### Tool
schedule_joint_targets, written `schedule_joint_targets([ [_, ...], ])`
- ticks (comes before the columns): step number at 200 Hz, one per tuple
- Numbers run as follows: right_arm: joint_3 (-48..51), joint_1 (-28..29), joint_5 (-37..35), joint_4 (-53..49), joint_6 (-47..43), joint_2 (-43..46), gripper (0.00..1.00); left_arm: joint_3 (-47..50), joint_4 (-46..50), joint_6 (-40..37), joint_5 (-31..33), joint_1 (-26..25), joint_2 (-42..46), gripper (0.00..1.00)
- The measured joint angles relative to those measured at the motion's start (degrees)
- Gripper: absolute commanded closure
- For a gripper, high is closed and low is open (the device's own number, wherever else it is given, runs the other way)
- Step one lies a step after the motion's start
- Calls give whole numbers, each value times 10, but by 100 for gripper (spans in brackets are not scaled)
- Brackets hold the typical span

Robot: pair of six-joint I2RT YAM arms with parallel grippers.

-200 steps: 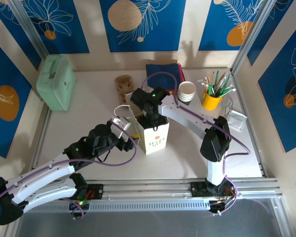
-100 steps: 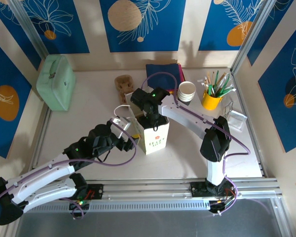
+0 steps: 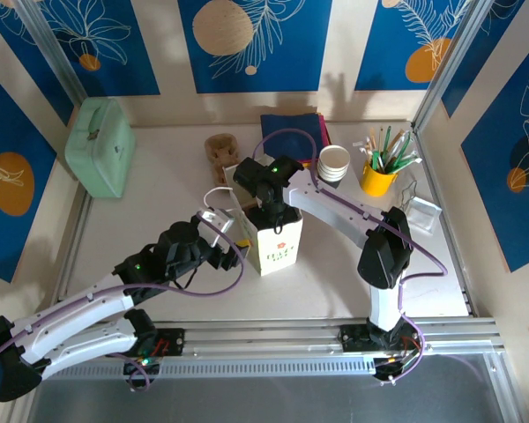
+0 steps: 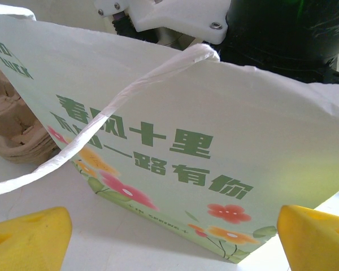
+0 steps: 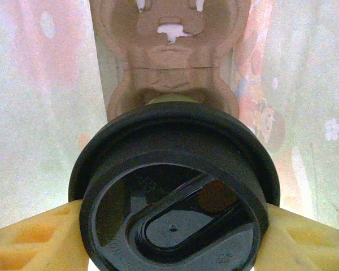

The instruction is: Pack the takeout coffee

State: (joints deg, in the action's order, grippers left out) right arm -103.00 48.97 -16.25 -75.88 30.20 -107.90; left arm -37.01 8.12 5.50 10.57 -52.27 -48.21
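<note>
The takeout coffee (image 5: pixel 175 197) shows its round black lid from above, with a sliver of olive-green side (image 5: pixel 170 99) behind it. My right gripper (image 5: pixel 169 240) is shut on it, yellow pads (image 5: pixel 28 243) pressed against both sides of the lid. It hangs inside the pale green flowered paper bag (image 3: pixel 278 251), above a brown pulp cup carrier (image 5: pixel 169 56) on the bag's floor. In the top view my right gripper (image 3: pixel 269 216) reaches down into the bag's mouth. My left gripper (image 4: pixel 175 248) stands open just left of the bag (image 4: pixel 203 169), nothing between its fingertips (image 4: pixel 28 237). The bag's white handle (image 4: pixel 118 107) loops toward it.
A second brown carrier (image 3: pixel 220 148) sits behind the bag. A mint-green case (image 3: pixel 100 145) stands at the far left. A stack of white cups (image 3: pixel 334 163), a yellow pot of pens (image 3: pixel 379 176), a blue cloth (image 3: pixel 291 128) and a clear box (image 3: pixel 421 211) line the back right.
</note>
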Motion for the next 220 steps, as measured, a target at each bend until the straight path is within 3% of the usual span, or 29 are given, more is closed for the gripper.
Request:
schedule_joint_targets([
  [220, 7, -2, 0, 17, -2, -8, 38, 0, 1, 0, 2, 0, 0, 6],
])
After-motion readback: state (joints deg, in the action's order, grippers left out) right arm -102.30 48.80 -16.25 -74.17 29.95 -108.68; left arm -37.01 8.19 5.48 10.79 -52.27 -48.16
